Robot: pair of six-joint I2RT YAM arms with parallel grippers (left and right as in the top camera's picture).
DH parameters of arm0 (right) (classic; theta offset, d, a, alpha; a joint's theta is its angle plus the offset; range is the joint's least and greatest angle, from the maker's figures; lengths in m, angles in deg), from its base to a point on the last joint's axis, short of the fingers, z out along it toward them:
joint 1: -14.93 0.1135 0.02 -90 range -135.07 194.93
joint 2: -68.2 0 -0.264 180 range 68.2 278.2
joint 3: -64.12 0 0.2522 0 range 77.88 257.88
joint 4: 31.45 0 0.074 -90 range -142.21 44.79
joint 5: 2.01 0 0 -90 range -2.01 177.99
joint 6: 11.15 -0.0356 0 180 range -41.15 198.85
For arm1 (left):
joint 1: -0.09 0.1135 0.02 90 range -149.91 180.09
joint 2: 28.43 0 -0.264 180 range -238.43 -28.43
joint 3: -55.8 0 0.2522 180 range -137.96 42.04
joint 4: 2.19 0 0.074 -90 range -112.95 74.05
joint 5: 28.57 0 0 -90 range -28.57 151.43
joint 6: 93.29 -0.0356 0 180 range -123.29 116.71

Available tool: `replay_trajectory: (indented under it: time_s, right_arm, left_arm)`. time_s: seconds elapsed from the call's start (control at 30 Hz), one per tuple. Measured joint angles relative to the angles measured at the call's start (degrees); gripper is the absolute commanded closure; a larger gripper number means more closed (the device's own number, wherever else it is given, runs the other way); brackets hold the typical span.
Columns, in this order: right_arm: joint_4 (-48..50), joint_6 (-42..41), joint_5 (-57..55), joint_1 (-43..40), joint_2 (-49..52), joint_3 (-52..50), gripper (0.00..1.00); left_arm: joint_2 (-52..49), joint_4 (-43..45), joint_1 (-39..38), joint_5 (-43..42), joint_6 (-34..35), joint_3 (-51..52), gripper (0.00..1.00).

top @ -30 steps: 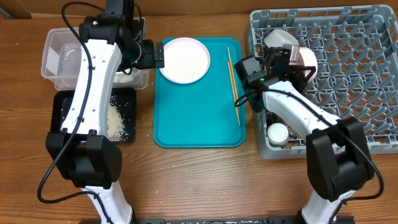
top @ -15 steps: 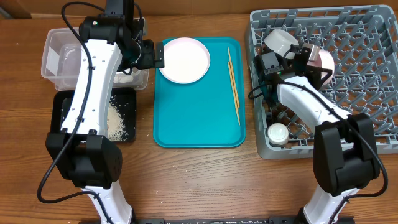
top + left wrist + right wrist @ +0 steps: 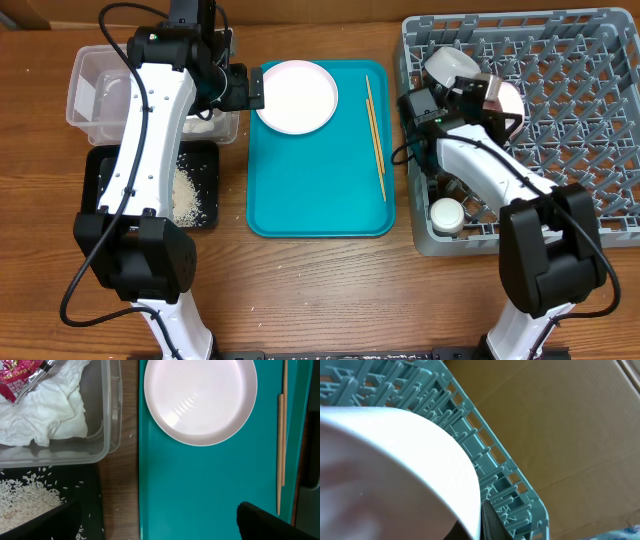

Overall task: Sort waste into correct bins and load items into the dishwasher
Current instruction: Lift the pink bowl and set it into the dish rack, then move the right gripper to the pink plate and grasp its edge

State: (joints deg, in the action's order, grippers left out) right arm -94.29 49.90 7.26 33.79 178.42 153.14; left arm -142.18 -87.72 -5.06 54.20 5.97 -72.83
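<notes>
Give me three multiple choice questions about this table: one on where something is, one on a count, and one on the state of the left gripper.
1. Where does the pink plate lie?
A) on the teal tray
B) in the grey rack
C) in the black bin
2. How many chopsticks lie on the teal tray?
A) one
B) two
C) four
3. The left gripper is:
A) open
B) shut on the plate
C) shut on a tissue

Answers: 1 A, the plate rests on the tray's teal surface. 2 B, two thin sticks lie side by side. 3 A, its fingers stand wide apart with nothing between.
</notes>
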Motion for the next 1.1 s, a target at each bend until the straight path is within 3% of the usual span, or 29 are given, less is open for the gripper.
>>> replay_trajectory:
  time_s: [0.07,0.37,0.7,0.83,1.0,1.03,1.07,1.1]
  right_arm:
    - [-1.05,0.00,0.48,0.68,0.00,0.00,0.92]
    - [-3.96,0.52,5.11,2.95,0.11,-0.13,0.48]
    - [-5.16,1.97,9.75,8.74,-0.83,0.72,0.15]
    - [-5.16,6.78,20.92,9.38,-1.86,5.95,0.15]
    - [-0.90,12.55,44.11,8.92,-2.97,14.05,0.15]
    - [1.46,13.16,49.29,8.85,-3.23,14.88,0.18]
    - [4.33,13.77,55.47,8.72,-3.45,15.58,0.31]
    - [6.80,14.08,60.41,8.63,-3.63,15.85,0.32]
  left_arm:
    - [0.00,0.00,0.00,0.00,0.02,0.00,0.00]
    - [0.00,-0.02,0.00,0.00,0.00,0.00,0.00]
    - [0.00,-0.02,0.00,0.00,0.02,0.00,0.00]
    - [0.00,0.00,0.00,0.00,0.00,0.00,0.00]
    - [0.00,-0.02,0.00,0.00,0.00,0.00,0.00]
    - [0.00,0.00,0.00,0.00,0.00,0.00,0.00]
    - [0.00,-0.02,0.00,0.00,0.00,0.00,0.00]
    - [0.00,0.00,0.00,0.00,0.00,0.00,0.00]
